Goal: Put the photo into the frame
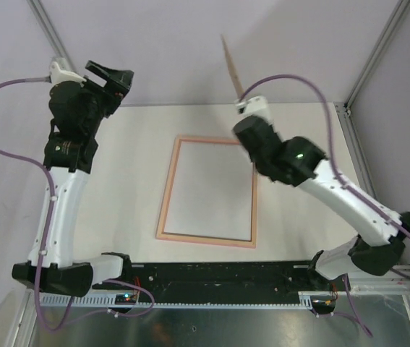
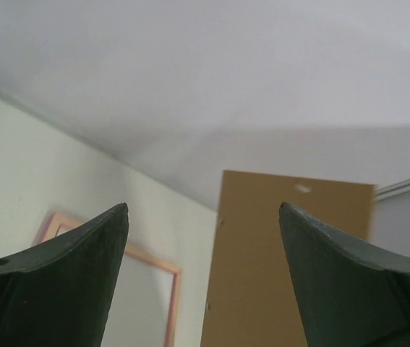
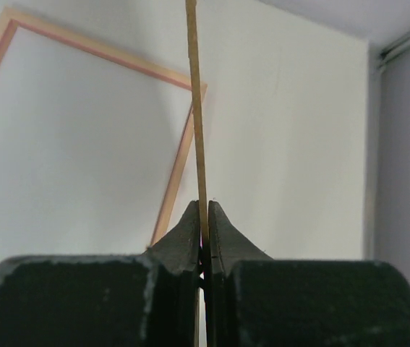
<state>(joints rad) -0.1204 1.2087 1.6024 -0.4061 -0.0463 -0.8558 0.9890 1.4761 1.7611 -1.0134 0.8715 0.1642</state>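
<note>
- Slippage is looming: the right gripper (image 3: pixel 203 211) is pinching a thin brown board (image 3: pixel 194 108) by one edge only, holding it upright above the table (image 1: pixel 132 181), so it could be twisting loose or dropping.
- The left gripper (image 2: pixel 204 208) is hanging spread wide, gripping nothing, facing the board's plain matte face.
- The frame (image 1: pixel 205 239), rectangular with thin pale pink rails, is lying flat mid-table; the photo is not showing in any view.
</note>
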